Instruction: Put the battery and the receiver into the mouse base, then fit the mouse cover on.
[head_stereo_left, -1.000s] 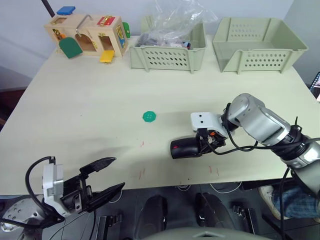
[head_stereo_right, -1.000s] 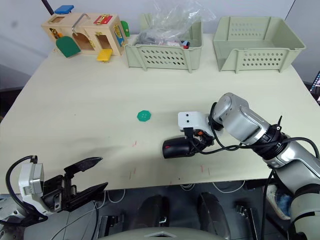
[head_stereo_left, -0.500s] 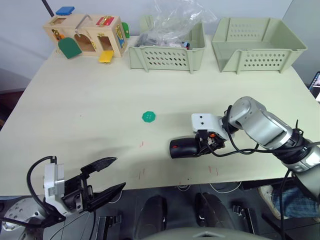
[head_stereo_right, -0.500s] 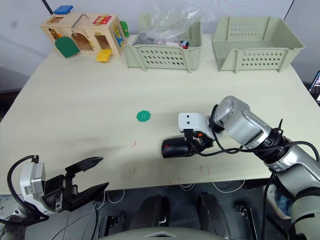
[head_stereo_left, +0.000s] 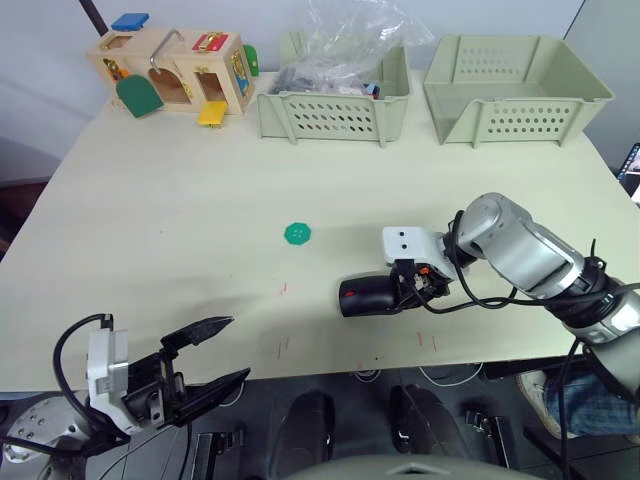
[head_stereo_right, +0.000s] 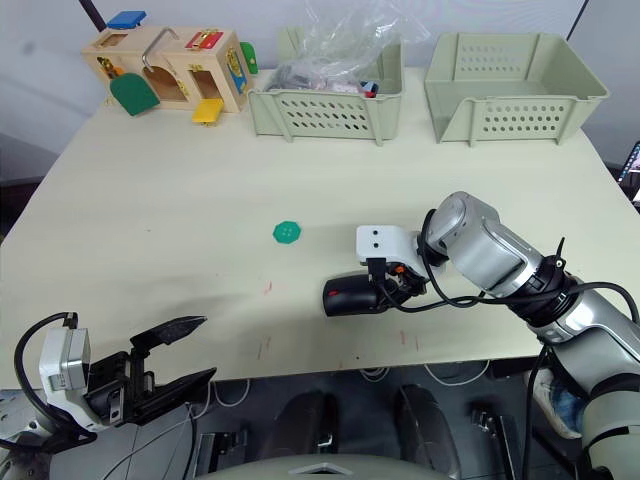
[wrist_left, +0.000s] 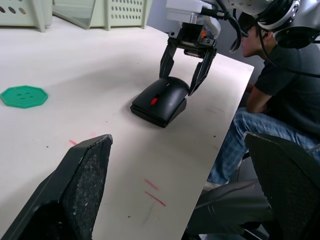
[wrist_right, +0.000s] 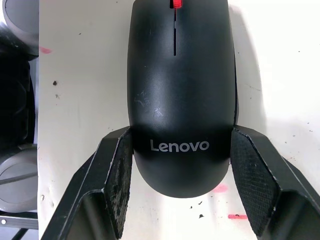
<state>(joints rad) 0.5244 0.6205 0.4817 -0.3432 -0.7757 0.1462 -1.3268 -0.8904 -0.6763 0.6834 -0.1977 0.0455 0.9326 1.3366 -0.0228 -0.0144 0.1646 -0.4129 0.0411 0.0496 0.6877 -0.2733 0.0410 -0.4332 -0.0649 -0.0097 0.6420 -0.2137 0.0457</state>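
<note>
Open table (head_stereo_left: 180, 230) across left and middle; lone green disc (head_stereo_left: 298, 233) mid-table. Right gripper (wrist_left: 184, 75) straddles the mouse base (head_stereo_left: 368, 296) near the near-right edge. Far edge blocked: wooden toy box (head_stereo_left: 175, 70), two baskets (head_stereo_left: 335, 105).

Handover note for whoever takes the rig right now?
Right end effector: fingers spread either side of the rear of the mouse; contact cannot be told.
Left end effector: open, holding nothing, off the table's near edge.
Mouse sits near the front edge with its cover on, looking assembled; battery and receiver presumably inside, which cannot be checked.
Green disc lies apart from it.
Left: draw the right arm back and check the cover is seated.
</note>
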